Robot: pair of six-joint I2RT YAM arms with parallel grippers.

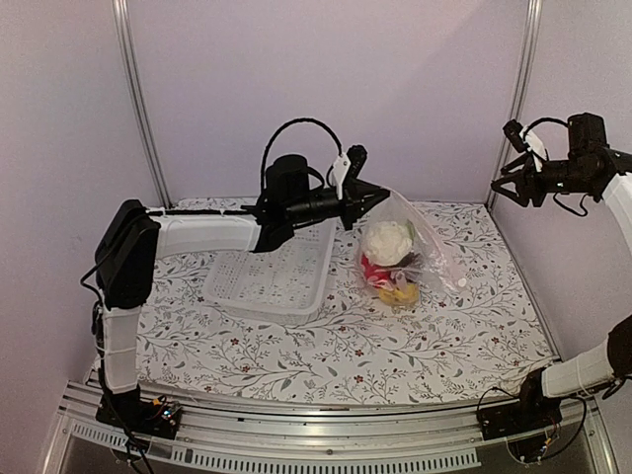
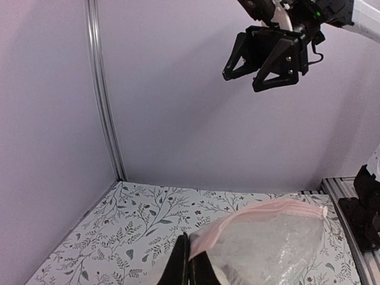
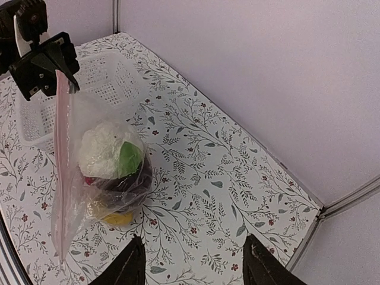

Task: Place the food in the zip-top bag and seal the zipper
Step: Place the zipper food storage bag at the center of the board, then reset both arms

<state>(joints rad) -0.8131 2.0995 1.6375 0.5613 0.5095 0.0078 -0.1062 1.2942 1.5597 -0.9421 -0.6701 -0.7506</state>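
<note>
The zip-top bag (image 1: 420, 242) stands on the table with the food inside: white cauliflower (image 1: 388, 240), a red piece (image 1: 372, 269), yellow pieces (image 1: 399, 293). My left gripper (image 1: 375, 198) is shut on the bag's upper corner, pinching one end of the pink zipper (image 2: 261, 211) between its fingertips (image 2: 185, 249). In the right wrist view the zipper (image 3: 60, 154) runs straight down from the left gripper (image 3: 44, 62), with the cauliflower (image 3: 104, 148) and dark grapes (image 3: 127, 190) behind the plastic. My right gripper (image 1: 506, 188) hangs open high at the far right, away from the bag, holding nothing.
The white slotted basket (image 1: 272, 272) lies left of the bag, under the left arm. Purple walls close the back and sides, with metal posts (image 1: 138, 99) in the corners. The flowered tablecloth (image 1: 395, 346) covers the table.
</note>
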